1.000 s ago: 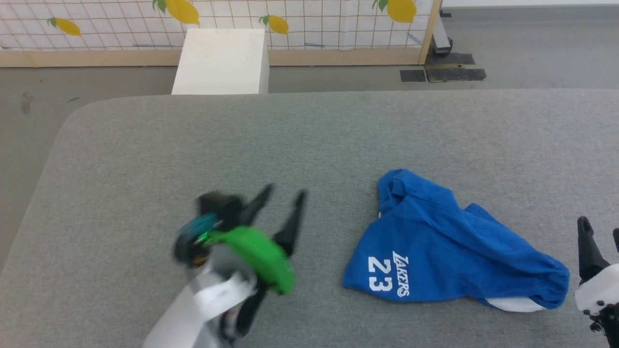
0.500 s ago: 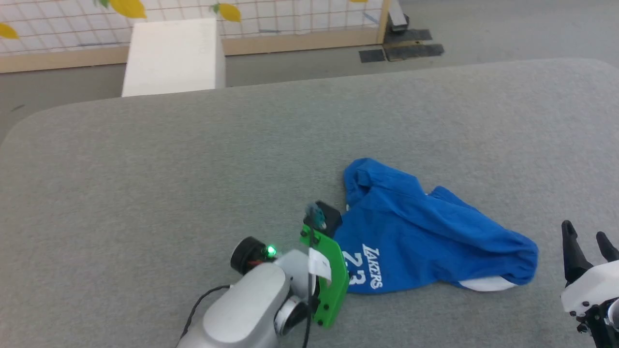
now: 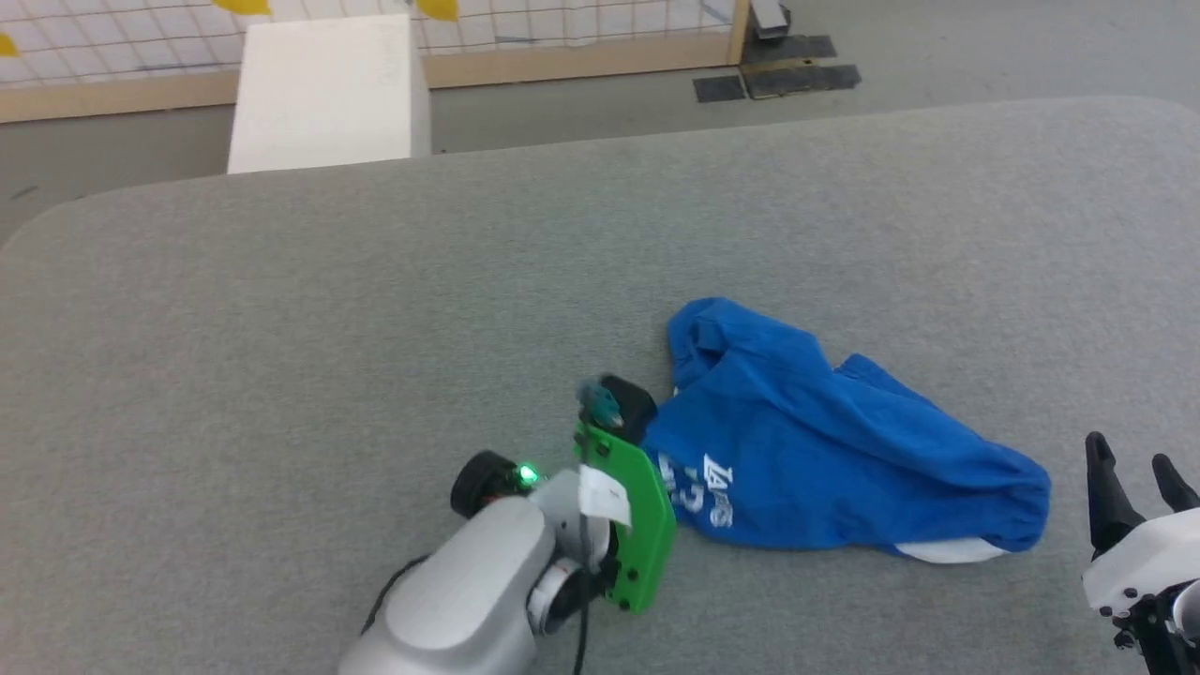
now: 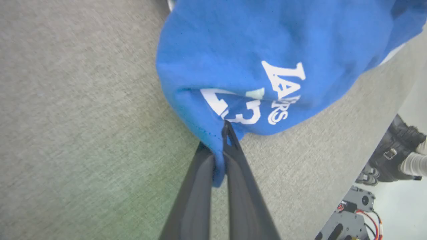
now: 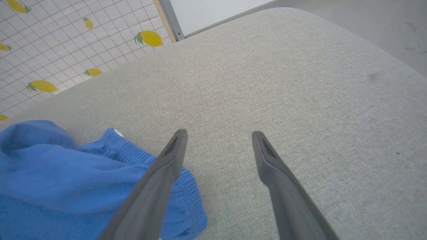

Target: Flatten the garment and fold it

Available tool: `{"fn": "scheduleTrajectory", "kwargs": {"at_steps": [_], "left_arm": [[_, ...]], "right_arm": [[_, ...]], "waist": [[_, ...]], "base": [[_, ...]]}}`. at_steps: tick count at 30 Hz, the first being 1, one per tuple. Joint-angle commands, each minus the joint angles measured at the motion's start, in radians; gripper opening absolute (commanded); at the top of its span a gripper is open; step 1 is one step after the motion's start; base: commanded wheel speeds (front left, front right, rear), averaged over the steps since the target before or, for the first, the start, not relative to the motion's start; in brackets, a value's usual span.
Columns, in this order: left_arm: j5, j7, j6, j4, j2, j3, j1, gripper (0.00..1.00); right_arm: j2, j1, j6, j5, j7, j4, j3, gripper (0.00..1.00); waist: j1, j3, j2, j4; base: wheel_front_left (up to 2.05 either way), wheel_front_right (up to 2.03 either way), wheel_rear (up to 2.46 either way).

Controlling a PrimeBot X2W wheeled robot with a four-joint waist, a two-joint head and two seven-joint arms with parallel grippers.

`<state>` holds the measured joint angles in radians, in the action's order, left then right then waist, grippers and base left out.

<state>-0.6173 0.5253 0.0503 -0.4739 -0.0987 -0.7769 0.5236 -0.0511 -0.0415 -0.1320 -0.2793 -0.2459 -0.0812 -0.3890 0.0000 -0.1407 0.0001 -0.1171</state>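
Note:
The blue shorts [image 3: 825, 450] lie crumpled on the grey table, their white "LAKERS 23" print [image 3: 703, 489] partly folded under. In the left wrist view my left gripper [image 4: 220, 133] is shut on the hem of the blue shorts [image 4: 260, 50] right under the "23". Seen from the head, the left gripper [image 3: 647, 441] meets the cloth's left edge, its fingers hidden behind the green wrist bracket. My right gripper [image 3: 1130, 464] stands open just right of the elastic waistband end [image 5: 186, 186], touching nothing, its fingers [image 5: 173, 150] spread over bare table.
The grey padded table [image 3: 375, 309] stretches wide to the left and behind the shorts. A white box [image 3: 328, 89] stands on the floor beyond the far edge, before a lemon-print screen [image 5: 50, 50]. A person's dark boot [image 4: 397, 146] shows off the table's side.
My left arm swung right from mid-table to the shorts' left edge and shut on the hem, bunching the print. The head camera shifted. The right gripper moved slightly, staying open.

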Motion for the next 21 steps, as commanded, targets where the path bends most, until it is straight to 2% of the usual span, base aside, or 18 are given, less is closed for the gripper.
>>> {"fn": "scheduleTrajectory", "kwargs": {"at_steps": [1, 6, 12, 16, 21], "left_arm": [[-0.024, -0.023, -0.007, 0.014, -0.003, 0.027, 0.014, 0.0], [-0.063, -0.098, -0.042, 0.088, -0.032, 0.129, 0.038, 0.0], [-0.112, -0.156, -0.106, 0.219, -0.098, 0.26, 0.019, 0.0], [-0.135, -0.16, -0.177, 0.309, -0.163, 0.337, -0.058, 0.0], [-0.17, -0.126, -0.278, 0.373, -0.242, 0.403, -0.257, 0.0]], "right_arm": [[0.001, -0.013, 0.001, 0.011, 0.004, -0.004, 0.003, 1.0], [0.001, -0.012, 0.001, 0.02, 0.003, -0.015, 0.013, 1.0], [0.001, -0.01, 0.001, 0.025, -0.001, -0.031, 0.04, 1.0], [0.001, -0.008, 0.001, 0.025, -0.001, -0.042, 0.055, 1.0], [0.001, -0.006, 0.001, 0.021, 0.001, -0.055, 0.073, 1.0]], "waist": [[0.0, 0.017, -0.0001, 0.027], [0.0, 0.049, -0.0001, 0.076], [0.0, 0.086, -0.0001, 0.134], [0.0, 0.105, -0.0001, 0.172], [0.0, 0.114, -0.0001, 0.212]], "base": [[0.0, 0.0, 0.0], [0.0, 0.0, 0.0], [0.0, 0.0, 0.0], [0.0, 0.0, 0.0], [0.0, 0.0, 0.0]]}}
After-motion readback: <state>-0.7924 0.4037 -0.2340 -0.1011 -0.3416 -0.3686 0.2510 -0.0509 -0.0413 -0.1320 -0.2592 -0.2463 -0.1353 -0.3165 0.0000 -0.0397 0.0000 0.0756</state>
